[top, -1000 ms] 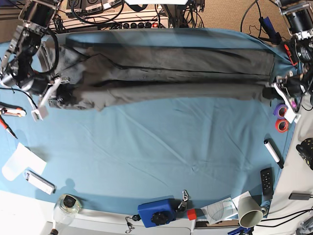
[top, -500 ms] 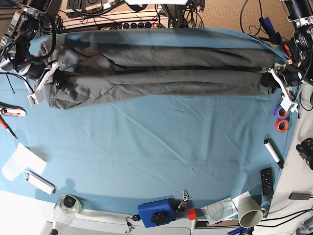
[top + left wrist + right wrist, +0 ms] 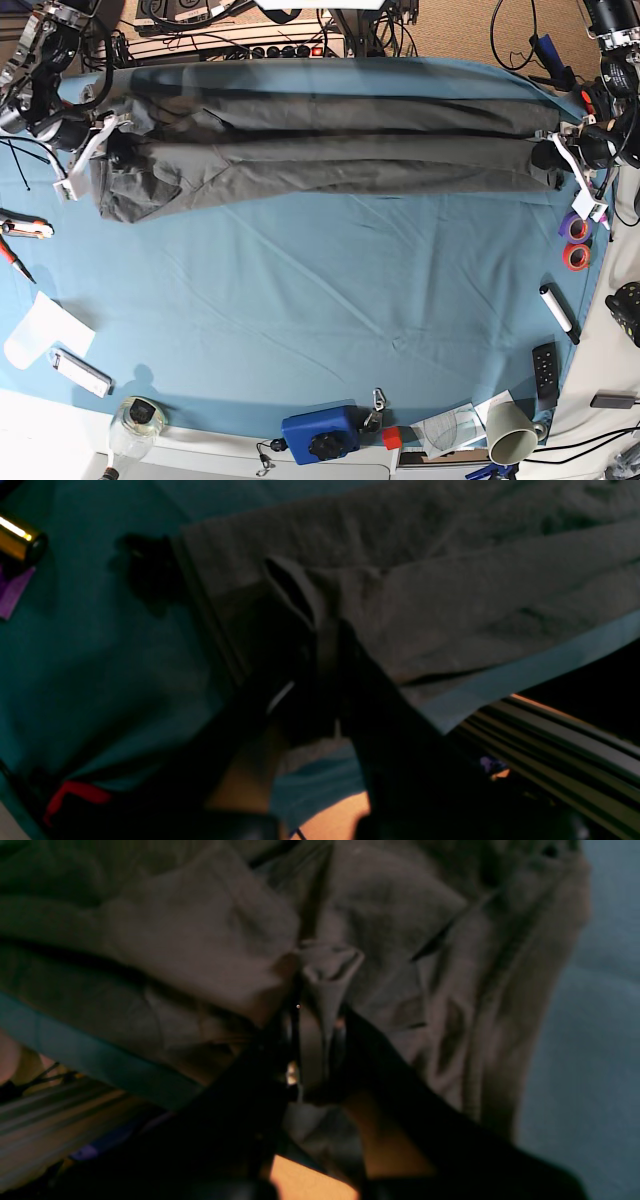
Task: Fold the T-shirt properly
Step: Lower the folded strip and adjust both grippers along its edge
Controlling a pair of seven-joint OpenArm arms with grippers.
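Observation:
The dark grey T-shirt (image 3: 330, 145) lies stretched in a long wrinkled band across the far side of the blue table cloth (image 3: 330, 300). In the base view my left gripper (image 3: 560, 155) is at the band's right end and my right gripper (image 3: 108, 152) at its left end. The left wrist view shows my left gripper (image 3: 325, 635) shut on a pinched fold of the T-shirt (image 3: 450, 580) near its hem. In the right wrist view my right gripper (image 3: 317, 1015) is shut on a bunched fold of the T-shirt (image 3: 200, 930).
Rolls of tape (image 3: 575, 228) and a marker (image 3: 558, 313) lie near the right edge, with a remote (image 3: 545, 372) below them. A blue box (image 3: 320, 432), a paper cup (image 3: 512, 430) and a glass jar (image 3: 140, 418) stand along the front edge. A cutter (image 3: 25, 228) lies at the left.
Both grippers have moved toward the far edge, carrying the shirt's ends with them. The band of shirt now lies farther back and flatter.

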